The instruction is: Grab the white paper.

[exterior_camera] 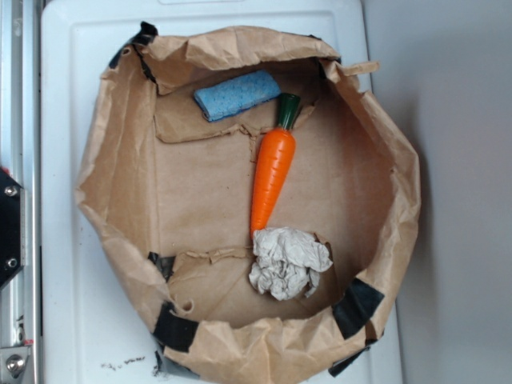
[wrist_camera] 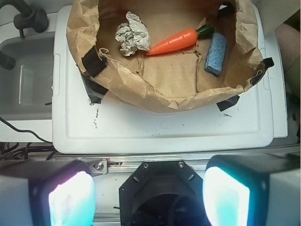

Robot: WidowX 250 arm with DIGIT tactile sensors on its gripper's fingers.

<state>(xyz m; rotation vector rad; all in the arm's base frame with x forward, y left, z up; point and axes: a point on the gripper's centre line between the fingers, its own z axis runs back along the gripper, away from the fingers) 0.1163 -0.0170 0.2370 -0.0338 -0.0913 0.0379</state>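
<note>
white paper [wrist_camera: 133, 33] at your 11 o'clock, touching carrot [wrist_camera: 174, 42] tip | light, crushable; pinch its middle | gripper [wrist_camera: 149, 195] jaws apart, empty

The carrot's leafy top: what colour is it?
Dark green, on the orange carrot; clearest in the exterior view.

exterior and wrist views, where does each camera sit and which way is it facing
Exterior: overhead, looking straight down into the brown paper bag; no gripper in view.
Wrist: on the arm, looking past the open gripper, fingers at the bottom edge, toward the bag.
Shared: white paper, carrot, blue sponge, white surface.
</note>
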